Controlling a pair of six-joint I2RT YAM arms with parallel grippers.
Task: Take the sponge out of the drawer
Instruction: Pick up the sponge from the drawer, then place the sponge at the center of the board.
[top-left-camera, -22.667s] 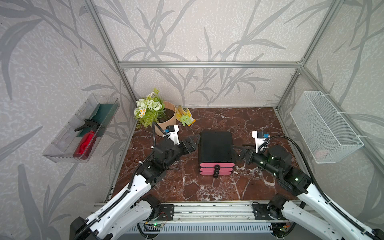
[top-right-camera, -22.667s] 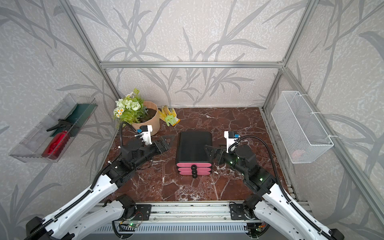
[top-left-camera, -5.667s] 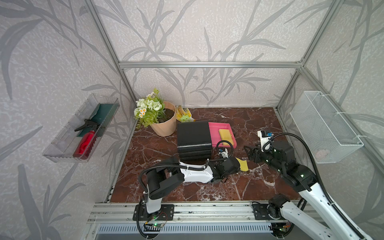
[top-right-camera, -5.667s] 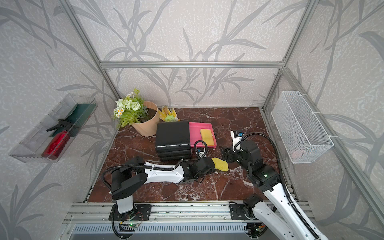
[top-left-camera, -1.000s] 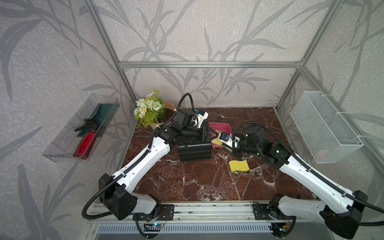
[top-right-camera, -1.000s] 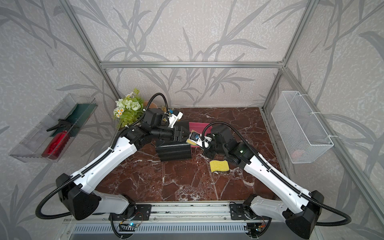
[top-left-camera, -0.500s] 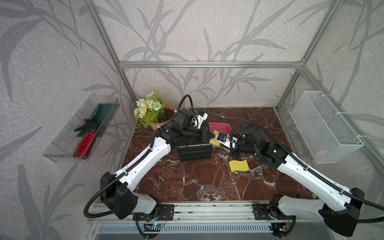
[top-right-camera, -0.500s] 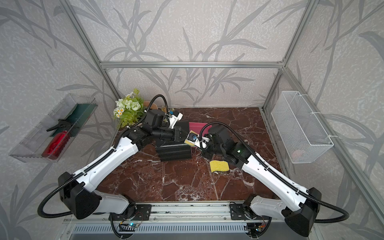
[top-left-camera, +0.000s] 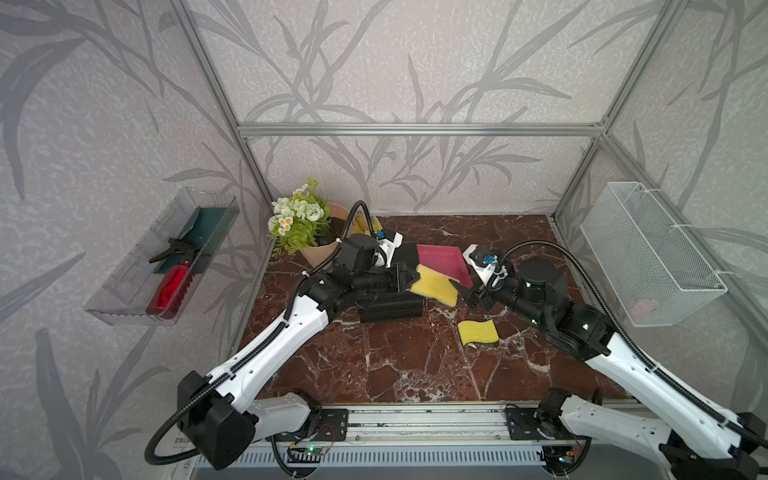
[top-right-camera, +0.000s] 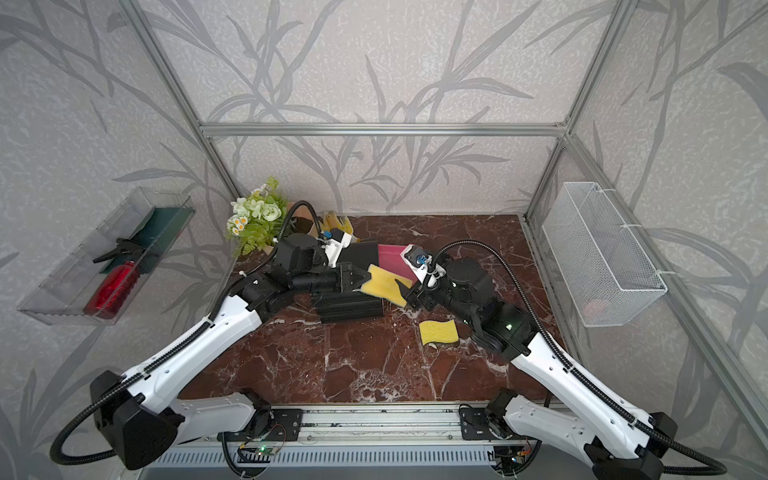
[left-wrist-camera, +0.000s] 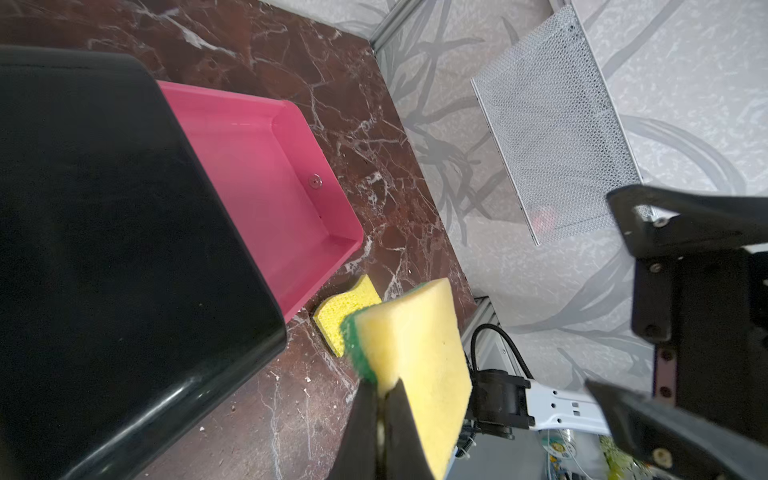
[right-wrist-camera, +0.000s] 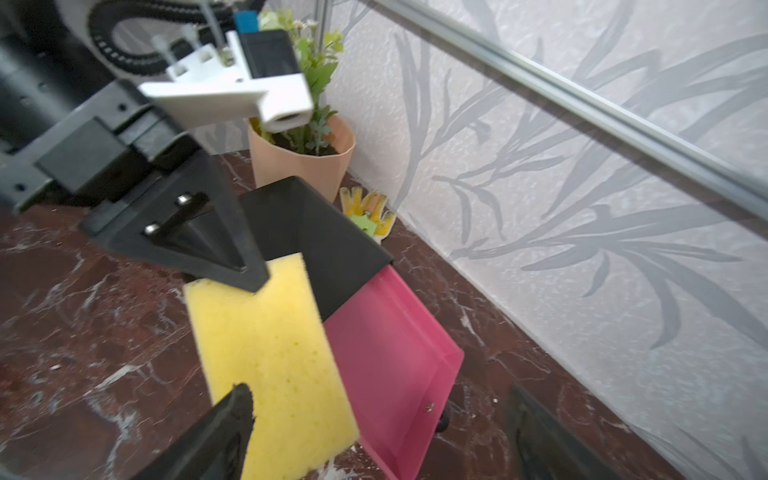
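Left wrist view: left claw (left-wrist-camera: 384, 399) clamps the sponge (left-wrist-camera: 415, 353) by one edge; right claw (right-wrist-camera: 378, 390), released, flanks its opposite end.

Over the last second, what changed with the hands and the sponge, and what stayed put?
The sponge was passed across near the open pink drawer: the left hand closed on its edge, then the right hand opened and let go, jaws now spread wide. The sponge itself barely shifted. The second sponge on the table, the drawer and the black cabinet stayed put.
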